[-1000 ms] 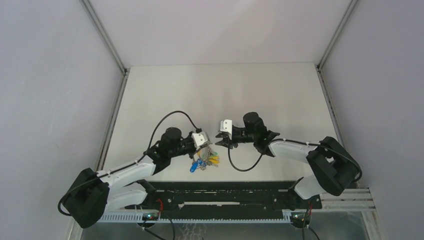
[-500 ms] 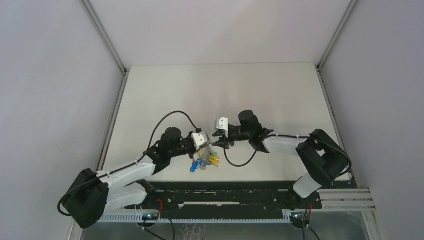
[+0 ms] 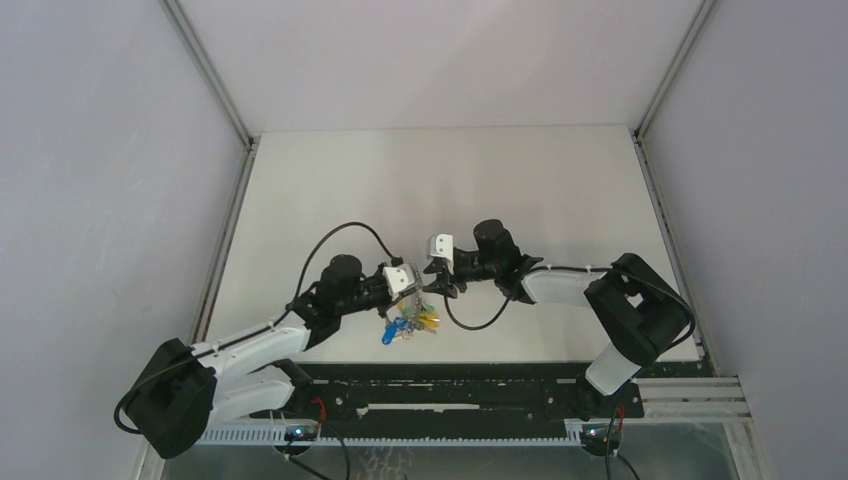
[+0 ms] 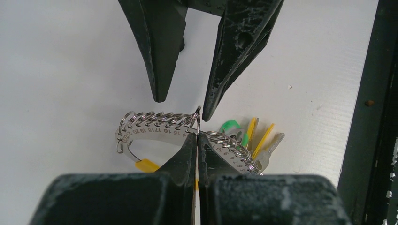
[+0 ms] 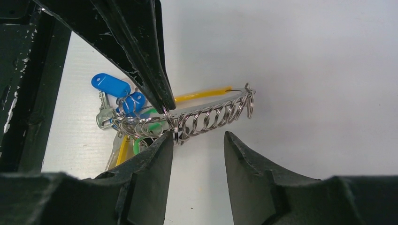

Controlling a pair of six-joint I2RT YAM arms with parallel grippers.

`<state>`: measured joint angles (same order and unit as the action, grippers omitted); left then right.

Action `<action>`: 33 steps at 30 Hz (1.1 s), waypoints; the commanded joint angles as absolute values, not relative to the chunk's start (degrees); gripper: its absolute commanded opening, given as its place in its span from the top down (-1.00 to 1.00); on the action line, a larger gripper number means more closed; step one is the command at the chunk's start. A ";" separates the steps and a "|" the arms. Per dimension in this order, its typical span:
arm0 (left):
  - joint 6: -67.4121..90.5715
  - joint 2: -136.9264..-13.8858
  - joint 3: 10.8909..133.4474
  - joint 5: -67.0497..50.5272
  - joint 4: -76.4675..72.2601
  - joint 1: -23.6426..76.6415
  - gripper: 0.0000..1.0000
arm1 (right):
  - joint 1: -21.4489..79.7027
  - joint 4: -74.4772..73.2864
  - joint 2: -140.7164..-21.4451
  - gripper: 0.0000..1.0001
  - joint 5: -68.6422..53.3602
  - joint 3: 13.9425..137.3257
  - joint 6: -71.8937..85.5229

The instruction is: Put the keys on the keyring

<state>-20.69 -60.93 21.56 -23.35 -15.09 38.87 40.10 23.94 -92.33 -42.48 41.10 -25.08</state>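
Note:
The keyring (image 4: 150, 131), a silvery numbered band strung with small rings and a yellow band (image 5: 202, 95), is pinched by my left gripper (image 4: 197, 136), which is shut on it well above the table. Blue (image 5: 111, 85), green (image 4: 230, 126) and yellow (image 4: 260, 139) tags and a silver key hang from the bunch (image 3: 408, 320). My right gripper (image 5: 198, 137) is open and faces the left one. Its left fingertip (image 5: 166, 140) sits right at the row of rings (image 5: 211, 117), and nothing lies between its fingers. No loose keys show in any view.
A black rail (image 3: 450, 385) runs along the table's near edge, just below the bunch. Cables loop over both wrists (image 3: 345, 232). Grey walls close in the white table (image 3: 450, 180) on the left, right and back.
My right gripper has moved left, up to the keyring and the left gripper, and its jaws have opened wider. The left gripper and the keyring have stayed put.

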 commanded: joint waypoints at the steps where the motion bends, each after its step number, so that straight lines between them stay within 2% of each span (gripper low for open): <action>1: -21.76 -59.33 24.10 -25.55 -17.48 39.20 1.00 | 40.08 25.71 -92.81 0.13 -42.27 43.51 -24.39; 8: -22.27 -59.89 24.68 -26.35 -16.22 39.25 1.00 | 37.24 27.25 -91.71 0.39 -40.16 43.53 -18.62; 15: -22.30 -60.13 24.97 -26.16 -15.76 39.29 1.00 | 36.22 27.70 -89.75 0.34 -37.19 43.46 -14.00; 25: -22.15 -60.47 25.54 -25.50 -15.03 39.37 0.99 | 37.60 23.05 -82.24 0.32 -46.93 40.15 -23.26; 33: -22.07 -60.25 25.59 -25.32 -14.85 39.38 1.00 | 40.27 16.71 -85.34 0.33 -49.00 43.84 -27.44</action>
<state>-21.21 -60.84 21.56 -24.62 -13.47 38.89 38.54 20.69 -83.94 -46.83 40.71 -23.64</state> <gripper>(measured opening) 0.006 0.337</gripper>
